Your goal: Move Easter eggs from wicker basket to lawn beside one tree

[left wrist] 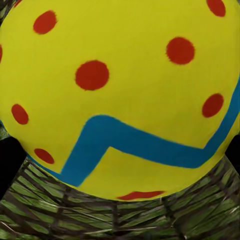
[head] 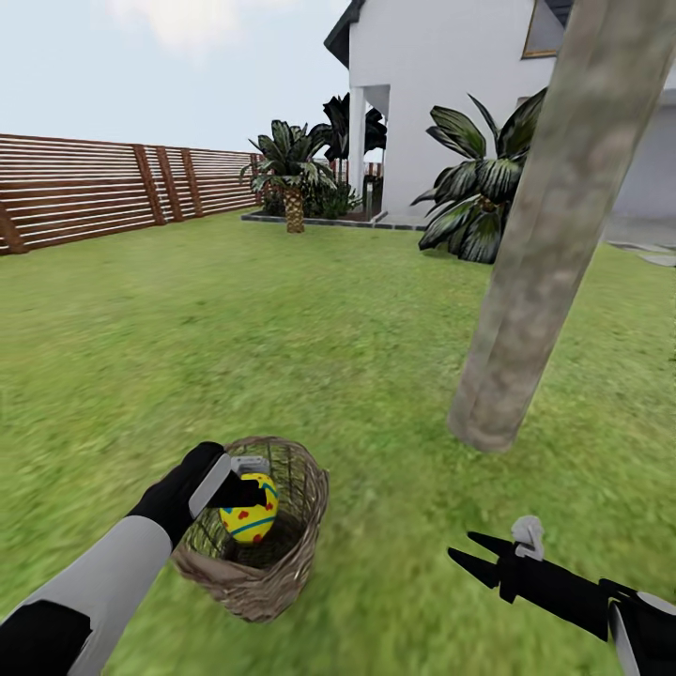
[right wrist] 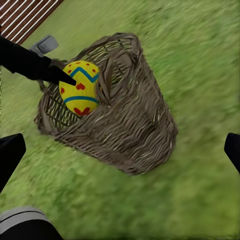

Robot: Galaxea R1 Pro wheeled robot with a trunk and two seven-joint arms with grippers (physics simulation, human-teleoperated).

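Gripping: left gripper [head: 246,490] has its jaws closed on an Easter egg [head: 249,510], one dark finger [right wrist: 60,75] pressed on the shell in the right wrist view.
Egg position: inside the wicker basket [head: 282,554], near its rim; the left wrist view has the yellow shell [left wrist: 120,90] close up with weave below it.
Other eggs: I can make out just this one in the basket; whether another lies hidden under it I cannot tell.
Right gripper [head: 481,556]: jaws apart and empty, hovering low over the lawn [head: 357,319] to the right of the basket.
Basket: stands on the grass, looking tipped toward the robot.
Tree [head: 549,225]: thick grey-brown trunk leaning, its base on the grass near the basket, beyond and to the right.
Surroundings: brown fence [head: 84,188], short palm [head: 293,178], white house [head: 441,84] far behind.
Step in hand: judged to be lifting an egg out of the basket.
Next move: raise the egg clear of the rim without dragging the basket, carry it right to the trunk's base, set it down gently so it doesn't roll.
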